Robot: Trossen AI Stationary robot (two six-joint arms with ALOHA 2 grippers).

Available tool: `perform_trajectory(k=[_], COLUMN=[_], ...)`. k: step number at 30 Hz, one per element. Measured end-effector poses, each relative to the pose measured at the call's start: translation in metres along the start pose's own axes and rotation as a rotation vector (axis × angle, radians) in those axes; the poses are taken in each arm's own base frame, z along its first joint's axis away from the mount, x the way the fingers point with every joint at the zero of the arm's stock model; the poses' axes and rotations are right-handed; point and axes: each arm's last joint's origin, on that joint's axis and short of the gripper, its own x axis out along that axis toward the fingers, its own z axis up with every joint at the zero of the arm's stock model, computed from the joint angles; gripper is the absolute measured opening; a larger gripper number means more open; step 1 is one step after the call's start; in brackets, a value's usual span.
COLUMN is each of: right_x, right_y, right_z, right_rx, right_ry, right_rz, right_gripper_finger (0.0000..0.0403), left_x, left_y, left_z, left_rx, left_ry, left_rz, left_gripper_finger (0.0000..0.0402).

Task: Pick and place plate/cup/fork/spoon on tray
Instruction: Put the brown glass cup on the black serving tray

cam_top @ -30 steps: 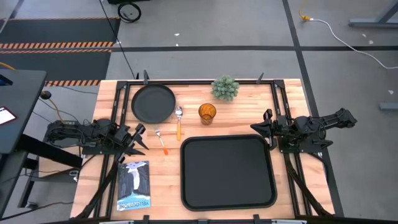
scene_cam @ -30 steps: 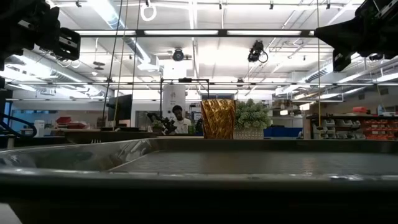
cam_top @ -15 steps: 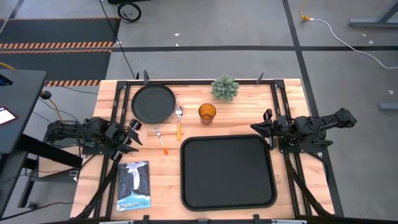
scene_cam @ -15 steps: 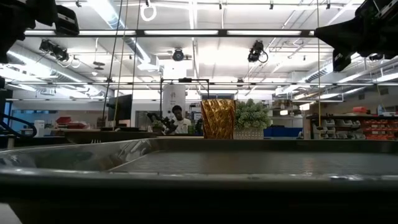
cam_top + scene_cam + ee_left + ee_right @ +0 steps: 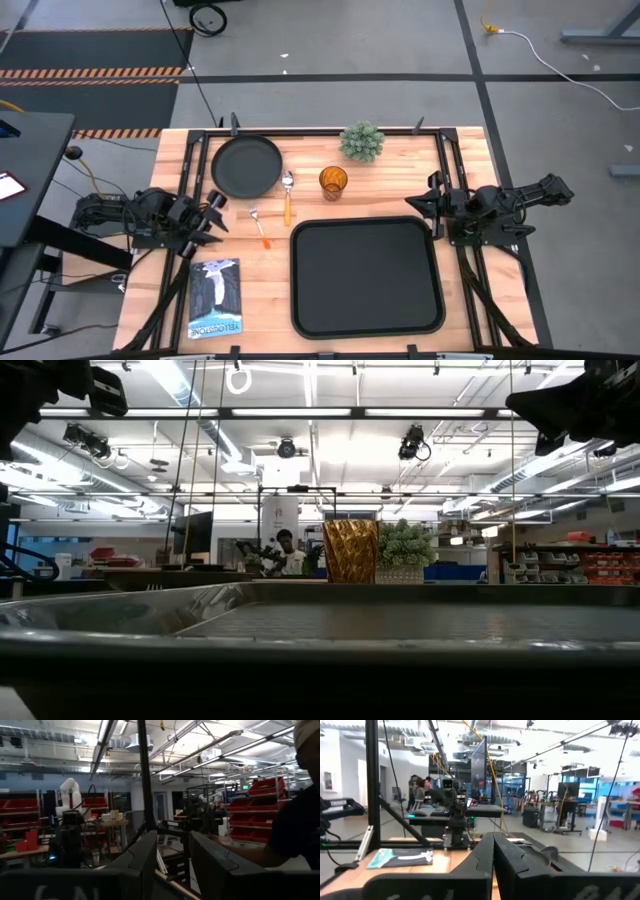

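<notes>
Left gripper (image 5: 217, 213) at counter (image 5: 265, 280) edge, fingers apart, empty. Right gripper (image 5: 425, 203) fingers together. Tray (image 5: 365, 275) nearest, between both; fork (image 5: 260, 227), spoon (image 5: 287, 197), cup (image 5: 333, 183), plate (image 5: 246, 166) beyond left fingers.

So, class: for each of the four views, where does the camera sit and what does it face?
High: overhead, facing straight down; both arms, black rectangular tray.
Low: tabletop level, facing the room; amber ribbed cup, also in high.
Left wrist: facing the room past open left tool.
Right wrist: facing across the table past shut right tool.
</notes>
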Motion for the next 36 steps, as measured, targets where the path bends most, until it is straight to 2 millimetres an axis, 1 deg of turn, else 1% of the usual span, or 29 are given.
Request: perform_trajectory(k=[2, 6, 10, 17, 19, 22, 24, 25, 27, 29, 33, 36], right_x=[0.000, 0.000, 0.000, 0.000, 0.000, 0.000, 0.000, 0.000, 0.000, -0.001, -0.002, -0.002], right_y=[0.000, 0.000, 0.000, 0.000, 0.000, 0.000, -0.001, -0.001, -0.003, -0.004, -0.007, -0.009], right_z=[0.000, 0.001, 0.001, 0.003, 0.003, 0.003, 0.005, 0.006, 0.009, 0.014, 0.018, 0.019], right_rx=[-0.007, 0.009, 0.092, 0.292, 0.315, 0.323, 0.325, 0.324, 0.326, 0.345, 0.328, 0.294], right_ry=[-0.003, -0.014, -0.015, -0.033, -0.032, -0.033, -0.045, -0.059, -0.095, -0.141, -0.184, -0.187], right_rz=[0.000, 0.002, 0.005, 0.006, 0.007, 0.007, 0.007, 0.004, -0.025, -0.053, -0.110, -0.159], right_gripper_finger=[0.0013, 0.0013, 0.0013, 0.0013, 0.0013, 0.0013, 0.0013, 0.0013, 0.0013, 0.0013, 0.0013, 0.0013], left_x=[0.000, 0.000, 0.000, 0.000, 0.000, 0.000, 0.000, 0.000, -0.001, 0.000, 0.004, 0.007], left_y=[0.000, 0.001, 0.001, 0.001, 0.001, 0.002, 0.003, 0.005, 0.010, 0.015, 0.020, 0.023], left_z=[0.000, 0.000, 0.000, 0.000, 0.000, 0.001, 0.002, 0.002, 0.000, -0.007, -0.017, -0.022], left_rx=[0.003, 0.077, 0.149, 0.085, 0.055, 0.055, 0.046, 0.030, -0.005, -0.042, -0.126, -0.130], left_ry=[-0.001, 0.000, 0.001, -0.001, -0.002, -0.009, -0.023, -0.024, -0.014, 0.037, 0.102, 0.128], left_rz=[0.015, 0.044, 0.046, 0.046, 0.046, 0.056, 0.113, 0.174, 0.350, 0.483, 0.583, 0.651], left_gripper_finger=[0.0124, 0.0124, 0.0124, 0.0124, 0.0124, 0.0124, 0.0123, 0.0123, 0.0123, 0.0123, 0.0123, 0.0123])
